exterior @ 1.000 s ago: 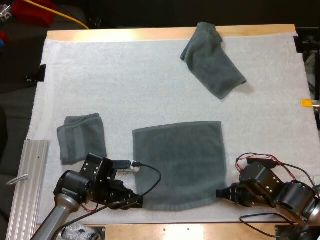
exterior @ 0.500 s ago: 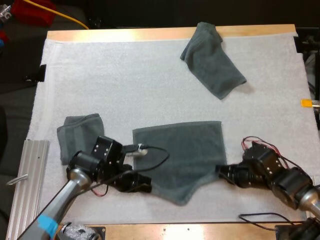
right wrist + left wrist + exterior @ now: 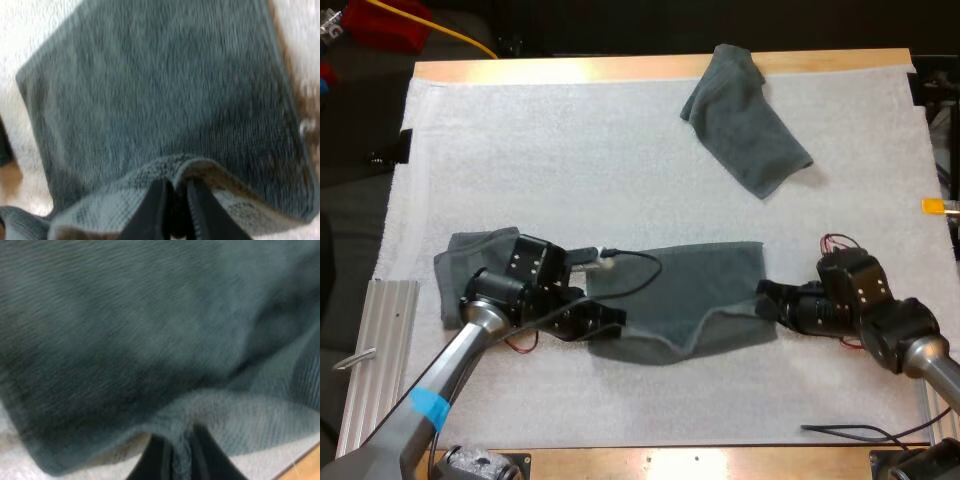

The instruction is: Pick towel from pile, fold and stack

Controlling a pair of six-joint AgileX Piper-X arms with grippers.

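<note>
Seen from above, a white mat covers a wooden table, and a dark grey-green towel lies spread near the mat's centre, slightly toward 6 o'clock. The left gripper pinches this towel's near corner on the 9 o'clock side, and the right gripper pinches the near corner on the 3 o'clock side. The left wrist view shows the left gripper closed tight on a bunched fold of the towel. The right wrist view shows the right gripper clamped on the hem in the same way, with the rest of the towel stretching away flat. The near edge is raised off the mat and sags between the two grips, about halfway toward the far edge, so the first fold looks half made. A folded towel sits at 9 o'clock, just behind the left arm, apparently the start of the stack. A crumpled towel waits at 1 o'clock, untouched. What seems left is to finish this fold, fold again, stack it, and then handle the last towel.
</note>
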